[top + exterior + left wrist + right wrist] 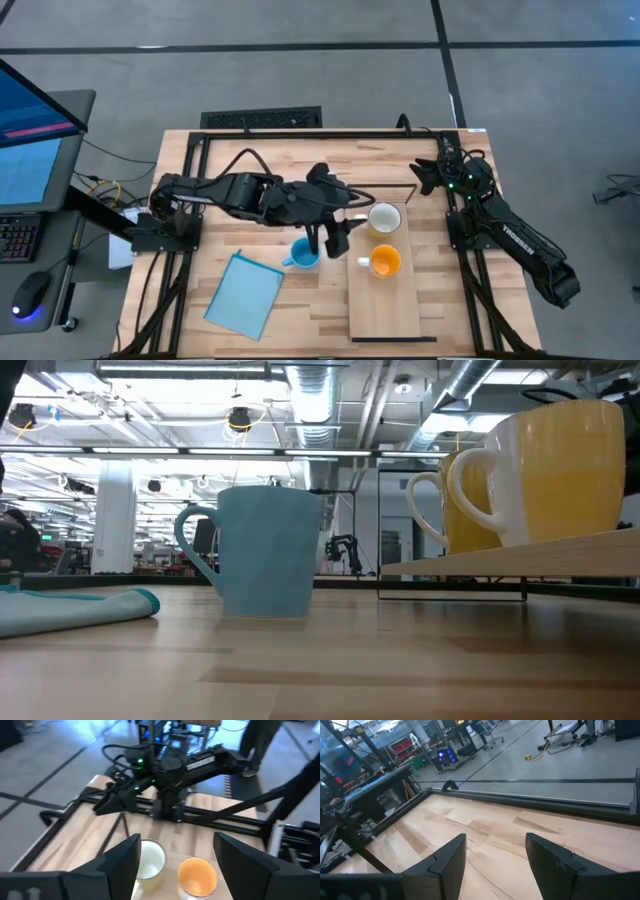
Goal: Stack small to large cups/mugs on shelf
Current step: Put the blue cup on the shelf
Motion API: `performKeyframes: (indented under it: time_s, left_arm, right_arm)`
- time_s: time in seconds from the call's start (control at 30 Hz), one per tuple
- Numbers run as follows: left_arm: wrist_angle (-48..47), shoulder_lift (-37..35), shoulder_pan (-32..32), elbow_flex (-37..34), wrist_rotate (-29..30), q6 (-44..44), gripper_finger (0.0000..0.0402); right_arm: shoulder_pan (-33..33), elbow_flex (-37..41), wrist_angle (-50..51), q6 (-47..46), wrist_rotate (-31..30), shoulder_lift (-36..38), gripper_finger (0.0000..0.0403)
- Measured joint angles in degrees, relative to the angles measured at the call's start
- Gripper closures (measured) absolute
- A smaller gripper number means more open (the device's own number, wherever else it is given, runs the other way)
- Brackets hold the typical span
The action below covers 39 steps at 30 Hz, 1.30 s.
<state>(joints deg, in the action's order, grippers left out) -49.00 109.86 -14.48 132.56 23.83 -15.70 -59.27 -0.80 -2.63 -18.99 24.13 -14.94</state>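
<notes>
A cream mug (384, 218) and an orange mug (385, 262) stand upright on the light-wood shelf (384, 310), the cream one nearer the shelf's far end. A light blue mug (303, 253) stands on its base on the tabletop just left of the shelf. My left gripper (331, 238) hangs open above the table between the blue mug and the shelf, holding nothing. In its wrist view the cream mug (150, 862) and the orange mug (197, 876) show beyond the open fingers. My right gripper (423, 178) waits open at the far right.
A flat light-blue cloth (245, 293) lies on the table near the front left. The near half of the shelf board is bare. The right arm (520, 245) lies folded along the table's right edge. Dark frame rails (195, 180) border the table.
</notes>
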Motion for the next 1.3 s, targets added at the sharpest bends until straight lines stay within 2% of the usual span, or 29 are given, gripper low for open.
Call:
performKeyframes:
  time_s: [0.2, 0.33, 0.43, 0.53, 0.6, 0.7, 0.93, 1.03, 1.2, 1.3]
  left_arm:
    - [0.2, 0.0, 0.6, -4.0, 3.7, -2.2, 0.0162]
    - [0.3, 0.0, 1.8, -7.8, 2.4, -2.2, 0.0162]
    - [0.2, -2.7, 2.5, -11.3, 1.1, -3.2, 0.0162]
    - [2.0, -7.3, 2.5, -16.6, 2.5, -3.8, 0.0162]
    - [5.7, -10.6, 2.6, -22.7, 2.8, -3.6, 0.0162]
    - [16.1, -17.5, 3.5, -35.8, 1.6, -2.3, 0.0162]
    - [50.3, -35.4, 9.1, -69.7, -11.3, 1.6, 0.0162]
    - [61.5, -42.4, 11.6, -81.5, -12.7, 1.9, 0.0162]
    - [63.8, -51.4, 15.6, -95.8, -12.6, 3.0, 0.0162]
    - [64.1, -54.2, 16.9, -101.3, -12.7, -1.3, 0.0162]
  right_arm:
    - [0.0, 0.0, 0.0, 0.0, -0.4, 0.0, 0.0177]
    - [0.0, 0.0, 0.0, -0.1, -0.7, 0.0, 0.0177]
    - [0.0, 0.0, 0.0, -0.9, -1.6, 0.0, 0.0177]
    - [0.0, 0.0, 0.1, -0.9, -2.6, 0.0, 0.0177]
    - [0.0, 0.0, 0.1, -0.9, -3.4, 0.0, 0.0177]
    - [0.0, 0.0, 0.1, -0.9, -4.6, 0.0, 0.0177]
    - [0.0, 0.0, 0.1, -0.9, -8.3, 0.0, 0.0177]
    - [0.0, 0.0, 0.1, -0.9, -9.3, 0.0, 0.0177]
    - [0.0, 0.0, 0.1, -0.7, -9.3, 0.0, 0.0177]
    - [0.0, 0.0, 0.1, -0.6, -9.3, 0.0, 0.0177]
